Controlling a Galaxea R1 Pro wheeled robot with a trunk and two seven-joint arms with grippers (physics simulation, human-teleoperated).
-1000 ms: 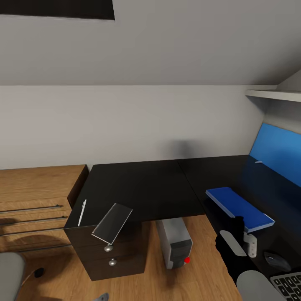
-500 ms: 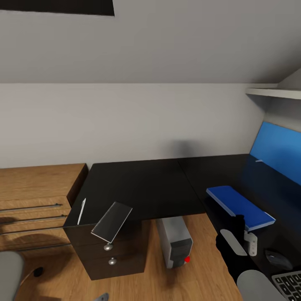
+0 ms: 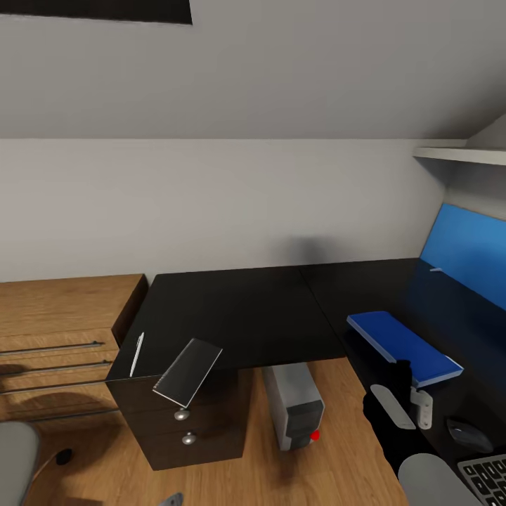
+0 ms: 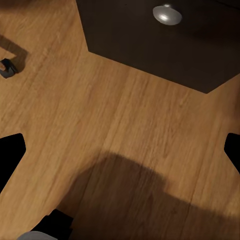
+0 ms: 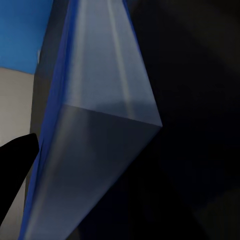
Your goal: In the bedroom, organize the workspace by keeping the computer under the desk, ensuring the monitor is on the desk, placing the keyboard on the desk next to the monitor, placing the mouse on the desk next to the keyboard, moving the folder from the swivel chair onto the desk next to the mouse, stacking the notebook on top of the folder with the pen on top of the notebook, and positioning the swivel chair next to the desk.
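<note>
While my right gripper [image 3: 419, 410] sits at the near end of the blue folder [image 3: 402, 347], I can't tell from here whether its jaws are clenched or released: the head view gives me the black arm and a pale piece just past the folder's near edge, and the right wrist view has one dark fingertip [image 5: 15, 165] beside the folder's pale edge [image 5: 95, 125], nothing more. Over on the left wrist view, my left gripper [image 4: 120, 150] hangs spread wide with nothing between the fingers, one dark fingertip [image 4: 10, 155] at each side of the picture, over bare wooden floor [image 4: 100, 115] near the black drawer unit and one of its silver knobs [image 4: 167, 14].

Working outward now. The folder lies flat on the right wing of the black desk [image 3: 239, 316]. Just beside my right arm, the mouse [image 3: 467, 433] rests on the desk, and the keyboard [image 3: 488, 478] is at the picture's corner next to it. A flat blue panel stands further back along that wing.

Under the desk's inner corner stands the grey computer [image 3: 294, 404] on the floor. On the left wing, the notebook [image 3: 188, 372] overhangs the front edge above the drawers, tilted, and the pen [image 3: 137, 353] lies near it at the desk's left edge. A wooden chest of drawers [image 3: 63, 337] stands against that end.
</note>
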